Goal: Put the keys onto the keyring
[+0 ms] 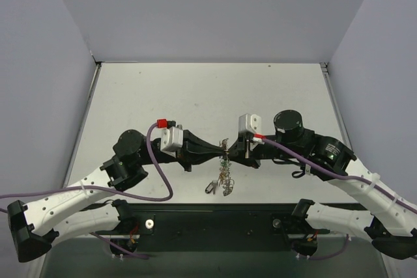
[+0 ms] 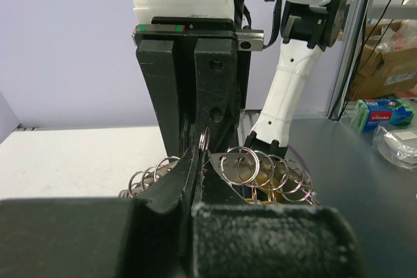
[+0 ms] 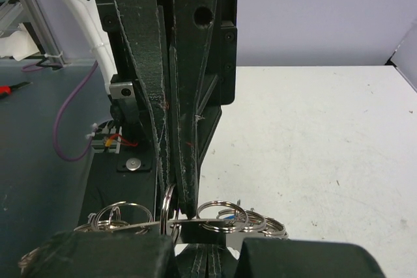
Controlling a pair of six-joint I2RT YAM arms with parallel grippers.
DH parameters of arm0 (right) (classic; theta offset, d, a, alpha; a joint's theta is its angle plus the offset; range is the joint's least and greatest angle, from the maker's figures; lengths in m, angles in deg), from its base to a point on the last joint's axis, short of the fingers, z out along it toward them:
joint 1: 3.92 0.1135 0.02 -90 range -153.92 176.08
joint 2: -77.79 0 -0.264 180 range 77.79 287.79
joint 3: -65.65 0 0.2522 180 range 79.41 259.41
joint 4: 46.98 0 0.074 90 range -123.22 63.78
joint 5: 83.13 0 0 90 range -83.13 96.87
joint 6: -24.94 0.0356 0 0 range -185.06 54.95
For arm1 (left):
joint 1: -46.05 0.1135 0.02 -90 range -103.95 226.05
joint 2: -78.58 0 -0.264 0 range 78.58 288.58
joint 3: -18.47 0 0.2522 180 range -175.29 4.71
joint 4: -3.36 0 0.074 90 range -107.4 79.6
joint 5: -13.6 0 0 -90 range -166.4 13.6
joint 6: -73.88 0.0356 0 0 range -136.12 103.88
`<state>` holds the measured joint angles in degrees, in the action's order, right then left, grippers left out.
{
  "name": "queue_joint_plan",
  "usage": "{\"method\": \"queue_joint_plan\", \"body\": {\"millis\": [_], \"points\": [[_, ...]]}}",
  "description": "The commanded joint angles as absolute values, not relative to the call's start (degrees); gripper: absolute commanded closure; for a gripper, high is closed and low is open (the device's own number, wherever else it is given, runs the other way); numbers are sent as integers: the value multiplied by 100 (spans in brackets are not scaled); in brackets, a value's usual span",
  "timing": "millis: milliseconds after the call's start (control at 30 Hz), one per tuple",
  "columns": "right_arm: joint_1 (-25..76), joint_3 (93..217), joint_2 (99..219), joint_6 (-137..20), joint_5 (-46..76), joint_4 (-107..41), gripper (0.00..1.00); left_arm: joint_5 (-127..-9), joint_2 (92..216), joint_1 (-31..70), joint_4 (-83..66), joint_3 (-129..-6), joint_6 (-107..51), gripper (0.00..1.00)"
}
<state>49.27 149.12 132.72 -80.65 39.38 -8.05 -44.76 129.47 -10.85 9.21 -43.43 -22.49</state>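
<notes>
The table (image 1: 195, 96) under me is a pale, flat sheet, lightly scuffed and speckled, closed in by plain walls at the back and on both sides. Along its near edge runs a dark mounting plate (image 1: 215, 222). Close to that edge, about mid-width, the low end of a bunch of keys and rings (image 1: 225, 185) shows against the top; I cannot tell whether it rests there. A purple cable (image 1: 166, 190) sags toward the surface on my left.
</notes>
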Motion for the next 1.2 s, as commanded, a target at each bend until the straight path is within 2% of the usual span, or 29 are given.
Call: {"method": "queue_joint_plan", "body": {"millis": [0, 167, 267, 367, 500, 567, 600, 800, 933, 967, 1067, 1100, 1167], "points": [[4907, 14788, 13035, -7956, 4115, -1318, 100, -4388, 13017, -1090, 2440, -4266, -2754, 100], [4907, 14533, 12649, -7912, 3746, -1458, 100, -4668, 12886, -1073, 2099, -4240, -2588, 100], [4890, 14445, 12543, -7877, 3632, -1494, 94, -4818, 12780, -1038, 1896, -4187, -2499, 100], [4890, 14339, 12516, -7815, 3447, -1520, 84, -5037, 12675, -985, 1686, -4126, -2420, 100], [4846, 14199, 12533, -7727, 3228, -1564, 64, -5372, 12534, -880, 1316, -4047, -2333, 100], [4802, 14111, 12560, -7684, 3166, -1617, 57, -5591, 12411, -800, 1045, -4011, -2332, 100], [4724, 14076, 12569, -7631, 3113, -1661, 50, -5644, 12367, -670, 921, -4003, -2324, 100], [4065, 13864, 13051, -6895, 2999, -2179, 35, -5742, 12024, 262, -64, -4020, -2630, 100], [3818, 14005, 13727, -6655, 2735, -2337, 32, -5312, 11936, 1070, -626, -4169, -2588, 100], [3792, 14005, 13981, -6638, 2717, -2407, 17, -5224, 11927, 1150, -740, -4169, -2535, 100], [3582, 14014, 14456, -6558, 2891, -2750, 14, -5048, 11980, 1492, -882, -4135, -2333, 100], [3502, 14031, 14563, -6523, 2971, -2855, 8, -4978, 12015, 1572, -899, -4126, -2237, 100], [3231, 13909, 14730, -5940, 3094, -3670, 7, -4837, 12138, 1800, -935, -4047, -2148, 100]]}}
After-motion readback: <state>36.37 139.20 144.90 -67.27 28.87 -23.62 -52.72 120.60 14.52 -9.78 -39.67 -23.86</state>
